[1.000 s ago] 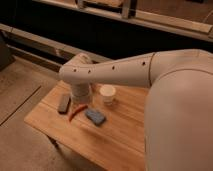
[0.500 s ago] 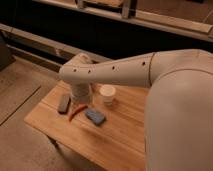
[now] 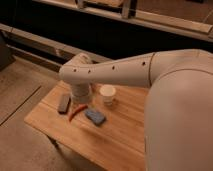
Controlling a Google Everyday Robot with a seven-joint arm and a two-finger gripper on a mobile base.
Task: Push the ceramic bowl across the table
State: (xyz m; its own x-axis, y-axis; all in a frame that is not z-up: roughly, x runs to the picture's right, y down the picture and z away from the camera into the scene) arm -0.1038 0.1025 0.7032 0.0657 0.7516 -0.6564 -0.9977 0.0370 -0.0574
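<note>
Camera view: claw [image 3: 81, 99] held above the far part of the table [image 3: 117, 147].
Cream cup [image 3: 107, 94] stands just beside the claw; whether the claw is open or holding anything cannot be told.

Grey concrete floor [image 3: 20, 85] lies left of the gripper [image 3: 80, 100], low over the wooden table [image 3: 125, 135]; behind it runs a dark wall [image 3: 100, 30] with pale ledges [image 3: 165, 22].

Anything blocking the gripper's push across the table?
Bowl isn't visible. Gripper sits low over the table, far-left part. Cream cup stands beside it; dark block, red item, blue pad lie nearer the camera.
</note>
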